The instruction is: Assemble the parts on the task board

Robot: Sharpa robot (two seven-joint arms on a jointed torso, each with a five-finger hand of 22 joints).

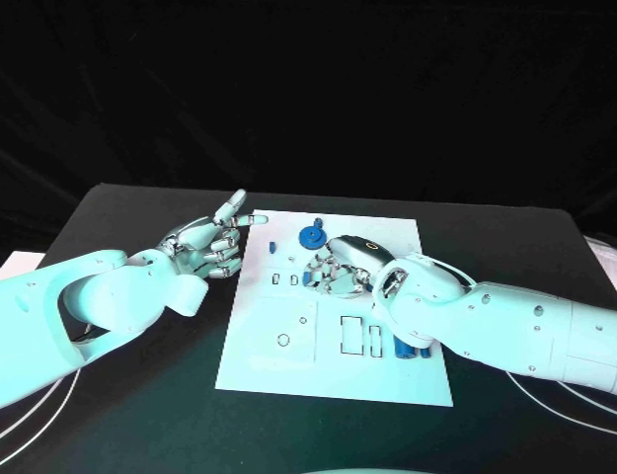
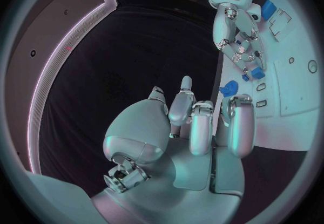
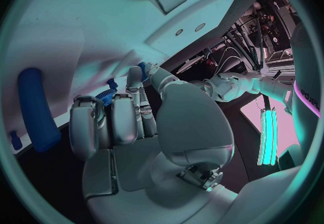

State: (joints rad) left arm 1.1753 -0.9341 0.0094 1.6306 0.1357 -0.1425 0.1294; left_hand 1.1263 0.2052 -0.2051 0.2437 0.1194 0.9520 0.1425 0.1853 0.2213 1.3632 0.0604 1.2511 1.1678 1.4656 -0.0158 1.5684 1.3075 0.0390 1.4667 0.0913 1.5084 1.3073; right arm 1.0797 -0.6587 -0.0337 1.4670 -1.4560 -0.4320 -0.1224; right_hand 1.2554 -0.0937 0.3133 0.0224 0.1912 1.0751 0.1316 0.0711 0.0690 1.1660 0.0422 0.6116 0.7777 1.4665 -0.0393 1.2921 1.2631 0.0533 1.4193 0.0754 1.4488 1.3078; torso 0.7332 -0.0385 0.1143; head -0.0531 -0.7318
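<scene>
From the head camera I see the task board (image 1: pixel 340 370) lying in the middle of the black table (image 1: pixel 137 395). My right hand (image 1: pixel 348 262) sits over the board's upper part, fingers curled down among the small blue parts; I cannot tell whether it grips one. A round blue part (image 1: pixel 311 237) stands just beside it, and a long blue part (image 1: pixel 402 349) lies by the board's right edge. My left hand (image 1: pixel 211 242) hovers off the board's left edge, fingers loosely bent, holding nothing.

From the left wrist, the left hand (image 2: pixel 202 127) is empty.

From the right wrist, the right hand (image 3: pixel 128 121) has its fingertips at a small blue block; contact is unclear.
</scene>
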